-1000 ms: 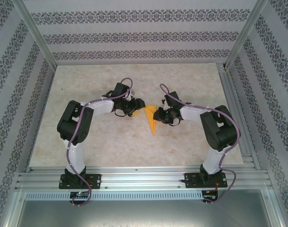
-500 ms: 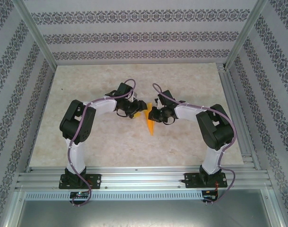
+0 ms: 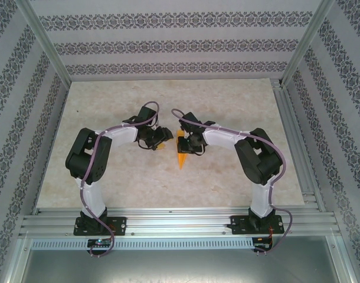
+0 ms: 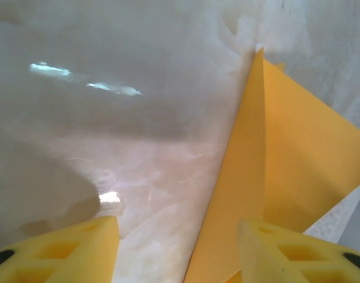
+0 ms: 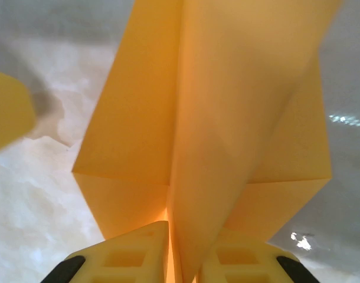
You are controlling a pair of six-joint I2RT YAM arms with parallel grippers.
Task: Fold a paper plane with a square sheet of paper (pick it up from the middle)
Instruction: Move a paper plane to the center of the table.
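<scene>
The square sheet of paper [image 3: 182, 158] is orange-yellow and folded into a narrow pointed paper plane, its tip toward the arms' bases. My right gripper [image 3: 186, 143] sits over its middle. In the right wrist view the gripper [image 5: 185, 239] is slightly open around the raised centre fold of the paper [image 5: 227, 88], with flaps spreading to both sides. My left gripper [image 3: 157, 140] is just left of the paper. In the left wrist view it [image 4: 177, 236] stands open, and the paper's [image 4: 286, 153] left edge runs in front of its right finger [image 4: 280, 253].
The marble-patterned table [image 3: 109, 106] is bounded by patterned walls and an aluminium frame [image 3: 168, 221] at the near edge. Both arms bend inward toward the table's middle, their wrists close together.
Both grippers have shifted left. The right gripper carried the paper left with it and now covers the paper's middle. The left gripper drew back a little and narrowed slightly.
</scene>
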